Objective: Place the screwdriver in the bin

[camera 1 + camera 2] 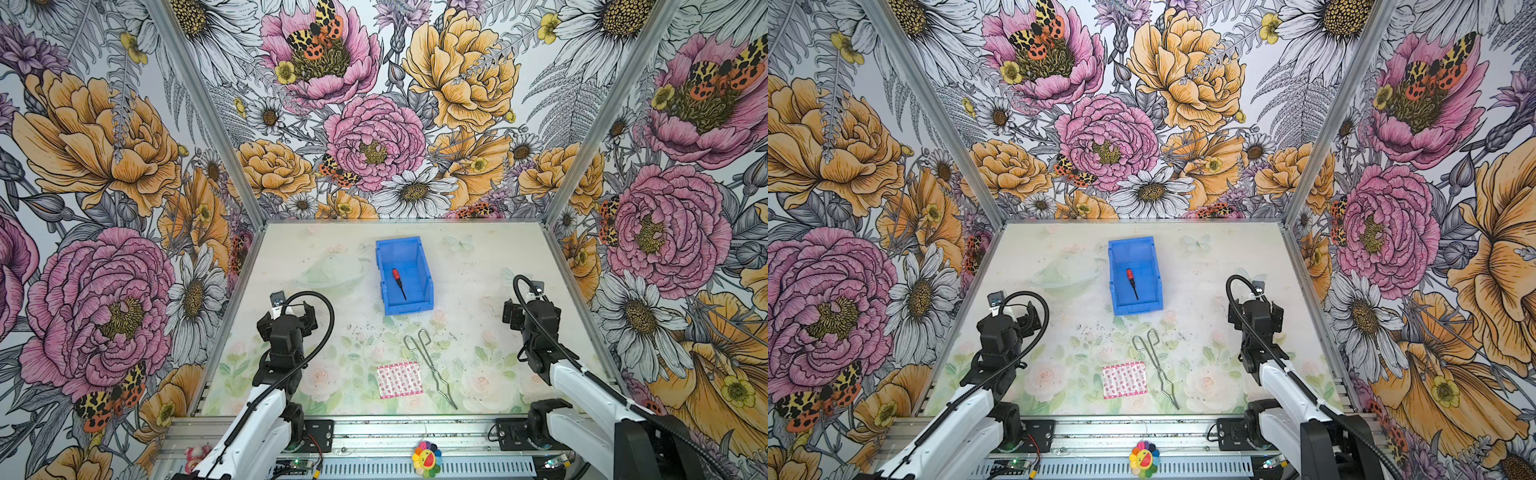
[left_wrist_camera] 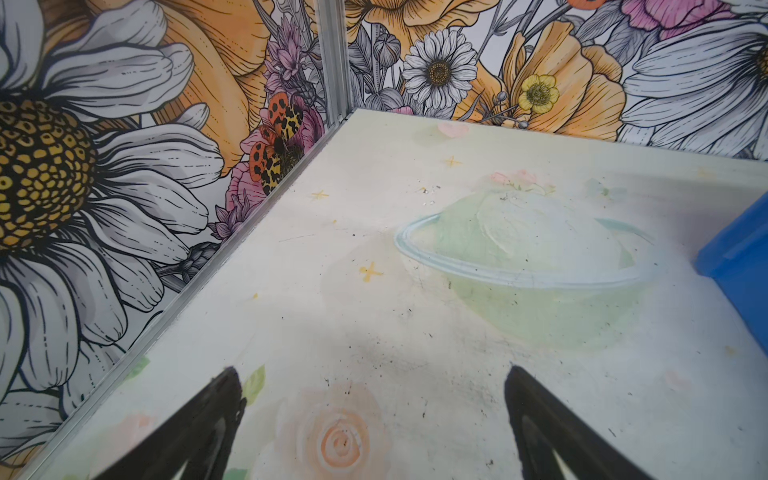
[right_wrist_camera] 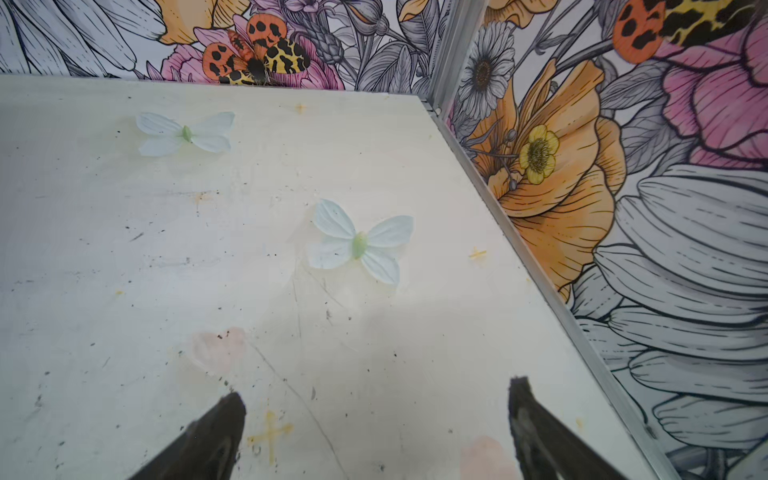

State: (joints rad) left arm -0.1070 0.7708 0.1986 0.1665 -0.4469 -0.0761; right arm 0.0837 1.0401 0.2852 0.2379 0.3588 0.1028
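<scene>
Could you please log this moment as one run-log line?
screwdriver: in bin | left gripper: open, empty | right gripper: open, empty | task: done

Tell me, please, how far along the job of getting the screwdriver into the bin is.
Done: the screwdriver lies flat on the floor of the bin, inside its walls. In hand: nothing; the left gripper and right gripper have their fingers apart over the table, away from the bin. Left: nothing that shows; the job looks finished.
</scene>
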